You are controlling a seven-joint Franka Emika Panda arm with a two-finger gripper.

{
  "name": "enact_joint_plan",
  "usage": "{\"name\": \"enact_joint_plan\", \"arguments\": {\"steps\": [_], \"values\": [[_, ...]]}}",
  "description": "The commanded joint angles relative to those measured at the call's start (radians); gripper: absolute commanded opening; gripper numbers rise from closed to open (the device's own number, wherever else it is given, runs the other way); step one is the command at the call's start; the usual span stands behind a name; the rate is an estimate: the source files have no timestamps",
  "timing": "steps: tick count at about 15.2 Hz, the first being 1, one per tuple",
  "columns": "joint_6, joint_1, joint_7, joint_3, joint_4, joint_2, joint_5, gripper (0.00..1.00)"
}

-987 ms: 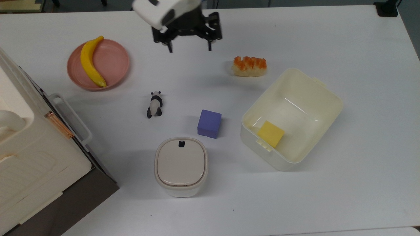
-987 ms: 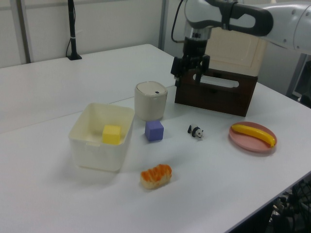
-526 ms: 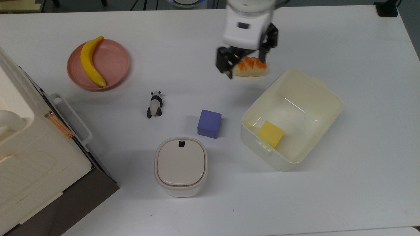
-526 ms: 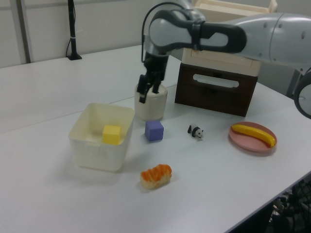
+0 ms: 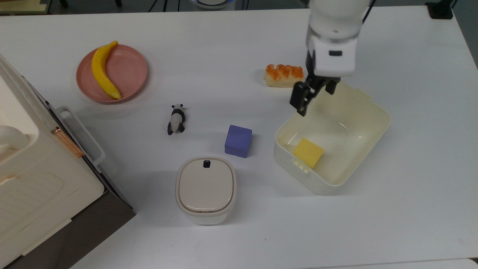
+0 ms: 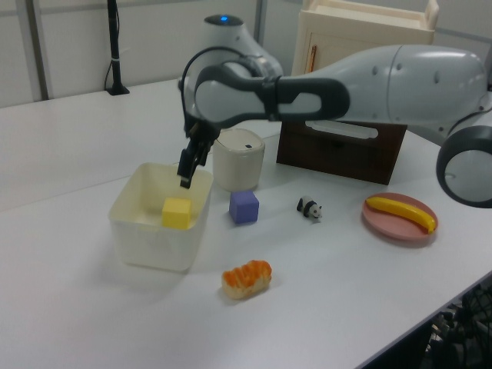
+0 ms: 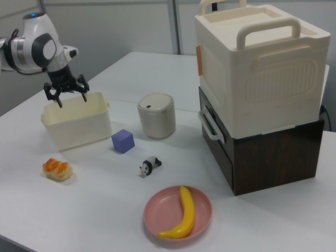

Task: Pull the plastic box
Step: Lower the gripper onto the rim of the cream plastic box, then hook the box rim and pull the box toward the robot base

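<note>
The plastic box [image 5: 345, 129] is a cream-white lidless tub at the top view's right. It also shows in the left view [image 6: 154, 242] and the right view [image 7: 79, 128]. A yellow block [image 5: 308, 152] lies inside it, near the short wall with the latch tab. My gripper [image 5: 315, 95] is open and holds nothing. It hangs over the box's rim at the corner nearest the bread, one finger toward the outside and one over the inside. The gripper [image 7: 72, 98] is still well above the rim, and does not touch it. The left view shows the gripper [image 6: 189, 165] over the box's far wall.
A bread roll [image 5: 283, 76] lies just beyond the box. A purple cube [image 5: 238, 141], a lidded round-cornered container [image 5: 206, 188] and a toy panda [image 5: 176, 118] sit to the top view's left of the box. Farther left are a pink plate [image 5: 130, 73] with a banana and a big white case [image 5: 37, 179].
My gripper has swept to the top view's right, from the far table edge past the bread, and has come down over the box's rim. The box and the other objects have not moved.
</note>
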Motion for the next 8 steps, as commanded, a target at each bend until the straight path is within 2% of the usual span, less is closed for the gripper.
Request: {"name": "enact_joint_plan", "arguments": {"steps": [1, 4, 6, 8], "values": [[0.023, 0.033, -0.059, -0.013, 0.029, 0.068, -0.012, 1.00], [0.023, 0.052, -0.107, -0.013, 0.027, 0.101, -0.015, 1.00], [0.012, 0.053, -0.126, -0.013, 0.022, 0.100, -0.059, 1.00], [-0.006, 0.047, -0.182, -0.013, 0.018, 0.092, -0.073, 1.00]]}}
